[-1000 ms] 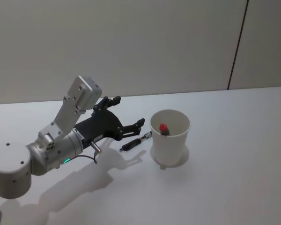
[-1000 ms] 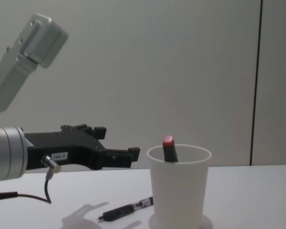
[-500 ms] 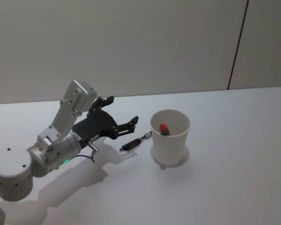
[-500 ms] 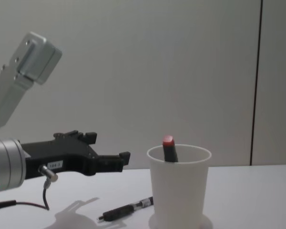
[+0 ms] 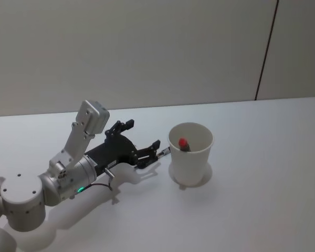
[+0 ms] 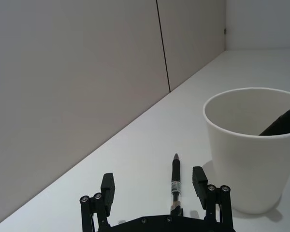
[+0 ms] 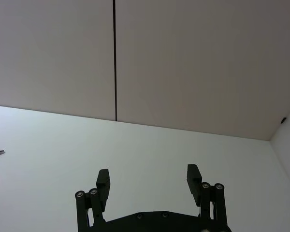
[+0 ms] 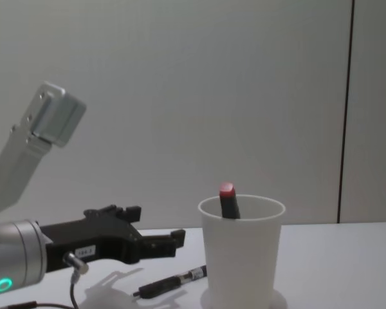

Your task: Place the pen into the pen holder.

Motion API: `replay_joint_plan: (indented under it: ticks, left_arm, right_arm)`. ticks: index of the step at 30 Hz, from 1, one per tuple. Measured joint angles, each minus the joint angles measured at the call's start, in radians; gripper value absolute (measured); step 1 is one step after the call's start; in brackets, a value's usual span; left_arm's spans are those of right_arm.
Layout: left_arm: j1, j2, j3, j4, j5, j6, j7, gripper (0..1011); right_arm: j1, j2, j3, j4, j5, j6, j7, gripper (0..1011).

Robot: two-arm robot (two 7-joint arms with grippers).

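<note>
in the head view, the left gripper (image 5: 144, 134) has dropped and slid forward over the last half second, but its spread fingers still hover above the pen (image 5: 163, 152), not yet around it. the pen has not budged: it lies flat on the table (image 5: 262, 173), just beside the foot of the pen holder (image 5: 191, 165), on the side toward the table's left edge. we judge the approach almost finished, with the pinch and the lift to the cup yet to come. in the left wrist view, the slim pen runs between the two black, blocky fingers, nearer one than the other, and neither touches it. it has a dark barrel, a clear section and a fine pointed tip, so we expect it to roll easily on the smooth matte top. the holder is thin white paper, tapered, with a rolled rim, and looks light enough to tip if knocked. a dark marker (image 6: 286, 123) already leans inside it. in the right wrist view, the right gripper (image 7: 148, 179) hangs spread over bare table, idle. in the chest view, the marker's red cap stands above the rim, and the left gripper sits low, close over the pen.
</note>
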Motion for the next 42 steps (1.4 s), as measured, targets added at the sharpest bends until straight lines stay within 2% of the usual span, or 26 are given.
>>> replay_joint_plan:
  ticks: [13,28,42]
  left_arm:
    - [-0.041,-0.04,0.015,0.093,-0.001,-0.003,-0.06,1001]
    - [-0.098,-0.086,0.032,0.185,0.015,0.02,-0.097,1001]
    - [-0.127,-0.115,0.045,0.242,0.016,0.018,-0.114,1001]
  right_arm:
    - [-0.001,0.001,0.0,-0.001,0.001,0.0,0.0,1002]
    - [-0.002,0.001,0.0,0.0,0.0,0.0,0.0,1002]
    - [-0.002,0.001,0.0,0.0,0.0,0.0,0.0,1001]
